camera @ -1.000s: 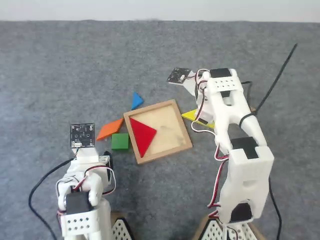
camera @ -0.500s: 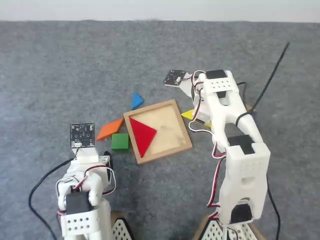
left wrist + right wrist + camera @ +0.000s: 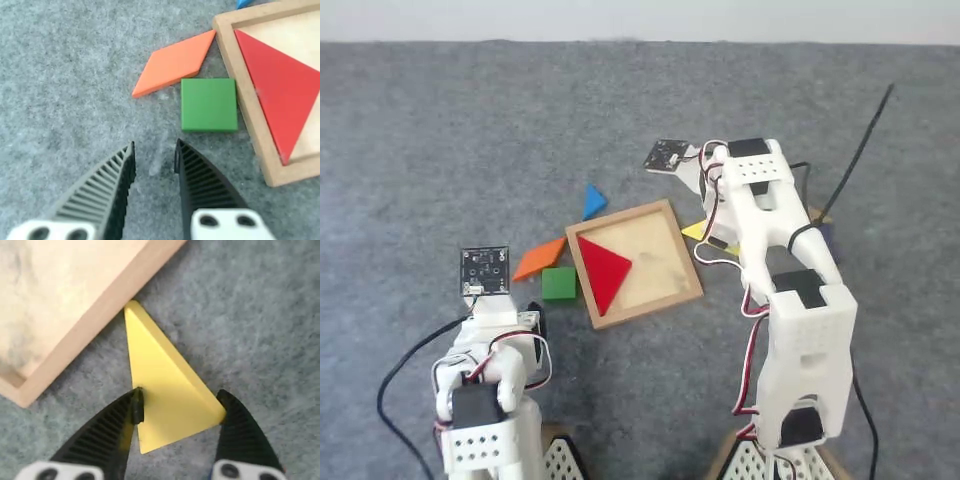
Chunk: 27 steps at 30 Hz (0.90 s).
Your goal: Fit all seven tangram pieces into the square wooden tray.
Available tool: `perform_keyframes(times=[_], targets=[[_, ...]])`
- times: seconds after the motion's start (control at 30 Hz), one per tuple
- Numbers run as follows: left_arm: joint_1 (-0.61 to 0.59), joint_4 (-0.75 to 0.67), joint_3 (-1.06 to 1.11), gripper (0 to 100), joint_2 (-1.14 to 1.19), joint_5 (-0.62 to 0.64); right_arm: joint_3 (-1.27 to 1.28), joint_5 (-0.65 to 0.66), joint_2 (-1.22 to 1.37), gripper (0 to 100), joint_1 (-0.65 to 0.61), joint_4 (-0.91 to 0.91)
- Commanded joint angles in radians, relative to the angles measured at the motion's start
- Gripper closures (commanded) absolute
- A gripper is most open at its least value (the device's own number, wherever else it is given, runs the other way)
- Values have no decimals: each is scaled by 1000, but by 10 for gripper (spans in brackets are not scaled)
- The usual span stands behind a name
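Right gripper [image 3: 180,399] is closing on the yellow triangle [image 3: 162,385]. One black fingertip is at the piece's long edge and the other sits against its far corner, so the triangle fills the span between them. The piece lies flat on the grey carpet [image 3: 440,130], outside the square wooden tray [image 3: 95,320], with its sharp corner touching the tray's outer rim. In the high view the yellow triangle [image 3: 696,229] peeks out from under the right arm [image 3: 790,270], just beside the tray on the side toward that arm.

The tray [image 3: 655,255] sits turned at an angle on the carpet between the two arms. One piece lies inside it: the large red triangle [image 3: 605,271]. It is flat on the tray floor against the side nearest the left arm [image 3: 490,380], its point aimed at the tray's middle. The remaining floor is bare pale wood.

Three pieces lie on the carpet outside the tray on that same side. The green square [image 3: 209,105] is just beside the rim, and the orange parallelogram [image 3: 175,62] is at the square's corner, touching or nearly so. The small blue triangle [image 3: 593,200] is near the tray's far corner.

Left gripper [image 3: 154,152] hangs over the carpet short of the green square, its fingers a narrow gap apart with carpet showing between them.
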Motion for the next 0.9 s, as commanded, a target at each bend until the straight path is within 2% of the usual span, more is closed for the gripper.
perform_keyframes(times=[0.0,0.13,0.3,0.5,0.6,0.7,0.87], targets=[[-5,5,-13,871,-20,11,5,-89,25,867,-21,18],[-5,5,-13,871,-20,11,0,-106,-13,997,-19,31],[-5,5,-13,871,-20,11,0,-115,-102,992,-21,124],[-5,5,-13,871,-20,11,0,-299,-251,991,-28,168],[-5,5,-13,871,-20,11,-15,-474,-325,991,-33,166],[-5,5,-13,871,-20,11,-61,-736,-354,991,-61,166],[-5,5,-13,871,-20,11,-137,-1218,-325,990,-179,154]])
